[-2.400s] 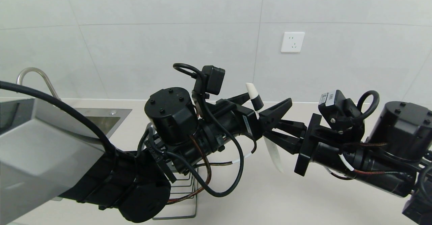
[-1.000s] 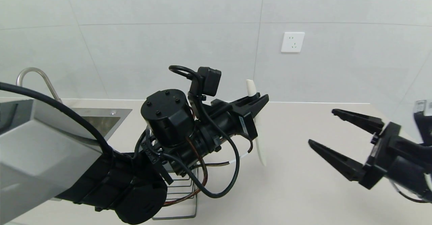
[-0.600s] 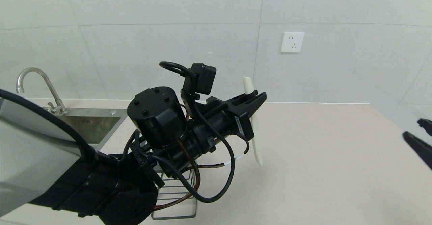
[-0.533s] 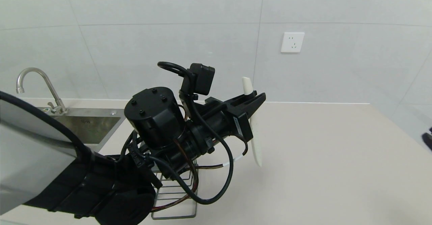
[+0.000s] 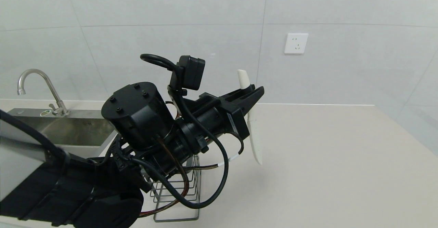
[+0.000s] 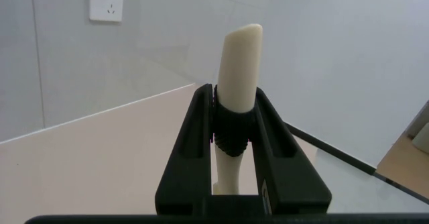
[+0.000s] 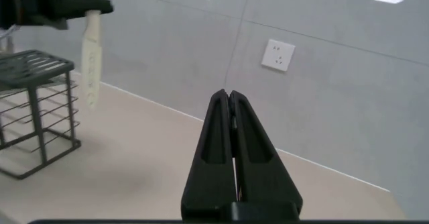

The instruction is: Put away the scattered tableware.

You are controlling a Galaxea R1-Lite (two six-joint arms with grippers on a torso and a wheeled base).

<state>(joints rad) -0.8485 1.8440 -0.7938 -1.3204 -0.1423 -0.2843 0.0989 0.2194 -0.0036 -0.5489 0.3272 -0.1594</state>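
A white knife (image 5: pixel 252 132) with a pale handle and a black collar hangs blade-down above the counter. My left gripper (image 5: pixel 252 94) is shut on it at the collar, well above the wire rack (image 5: pixel 176 193). In the left wrist view the handle (image 6: pixel 239 56) sticks up between the fingers (image 6: pixel 194 137). In the right wrist view my right gripper (image 7: pixel 231 100) is shut with nothing in it, well above the counter and well to the right of the knife (image 7: pixel 90 49) and the rack (image 7: pixel 33 110).
A steel sink (image 5: pixel 68 132) with a faucet (image 5: pixel 34 81) lies at the left of the beige counter (image 5: pixel 325 159). A white wall outlet (image 5: pixel 296 43) sits on the tiled wall behind.
My right gripper let go of the knife, drew away to the right out of the head view and closed. My left gripper lifted the knife slightly up and left.
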